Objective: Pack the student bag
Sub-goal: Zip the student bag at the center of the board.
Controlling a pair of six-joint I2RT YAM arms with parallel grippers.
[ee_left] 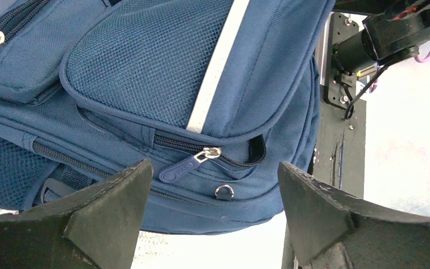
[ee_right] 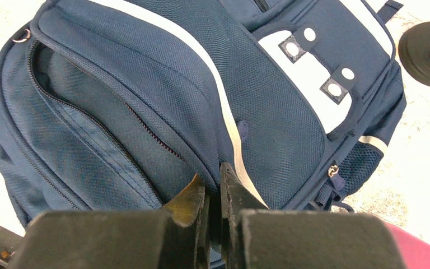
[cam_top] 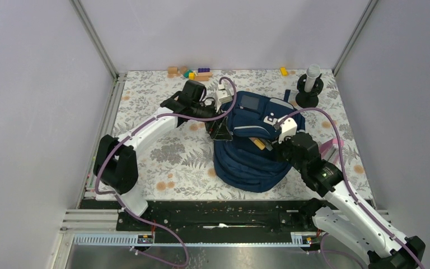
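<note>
Student bag (cam_top: pixel 252 159), slumped mid-surface (cam_top: pixel 162 157) between both arms: its zipper pull (ee_left: pixel 187 166) is framed just beyond the spread left claw (ee_left: pixel 214 167), while the right claw (ee_right: pixel 213 178) is pressed together at the pocket flap (ee_right: pixel 162 84).

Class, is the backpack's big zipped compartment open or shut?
Open: in the right wrist view the student bag shows zip edges gaping apart, lining visible between.

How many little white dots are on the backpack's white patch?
4, in the right wrist view: two on the upper dark tab and two on the lower dark tab, both on the white patch of the backpack. None look hidden.
</note>
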